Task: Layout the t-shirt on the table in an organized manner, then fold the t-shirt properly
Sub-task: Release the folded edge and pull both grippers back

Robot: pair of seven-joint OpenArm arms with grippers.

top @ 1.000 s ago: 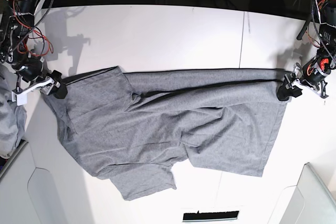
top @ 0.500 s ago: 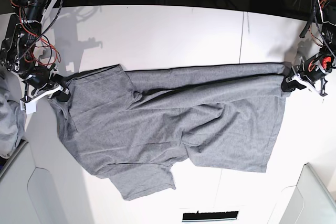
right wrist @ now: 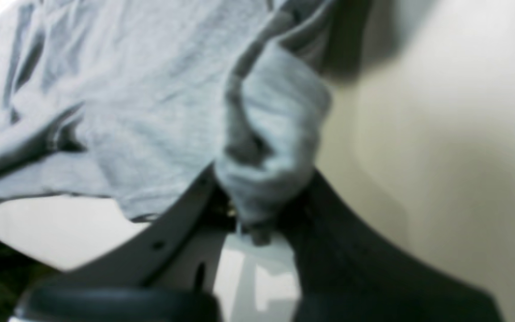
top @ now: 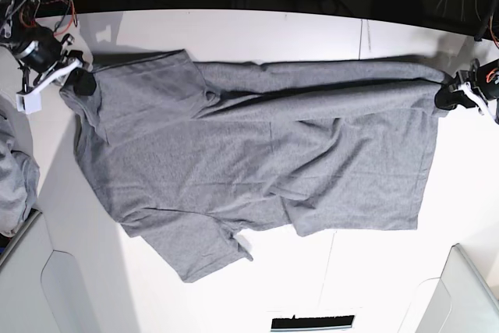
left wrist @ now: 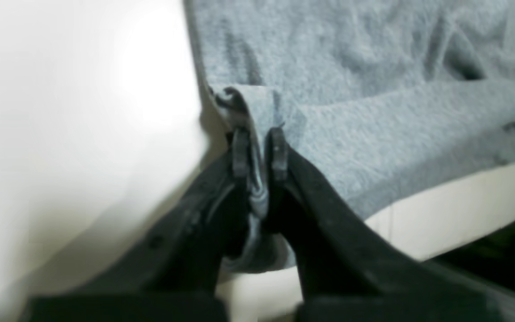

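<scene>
The heather grey t-shirt (top: 257,161) is stretched wide across the white table (top: 257,37), lifted along its far edge. My left gripper (top: 446,97) at the right edge is shut on one corner of the t-shirt (left wrist: 373,112); the left wrist view shows cloth pinched between its black fingertips (left wrist: 276,152). My right gripper (top: 78,82) at the far left is shut on the opposite corner, where a bunched fold of the t-shirt (right wrist: 275,134) sits between the jaws. A sleeve lies toward the near edge of the table.
A paler grey heap of cloth (top: 14,177) sits at the left edge. White panels (top: 47,294) stand at the near-left and near-right (top: 468,294) corners. A dark slot (top: 312,321) is at the near edge; a thin seam (top: 360,44) crosses the table.
Both grippers have closed on the shirt's corners and pulled them up toward the far side and apart. The shirt has spread flatter and shifted toward the far edge.
</scene>
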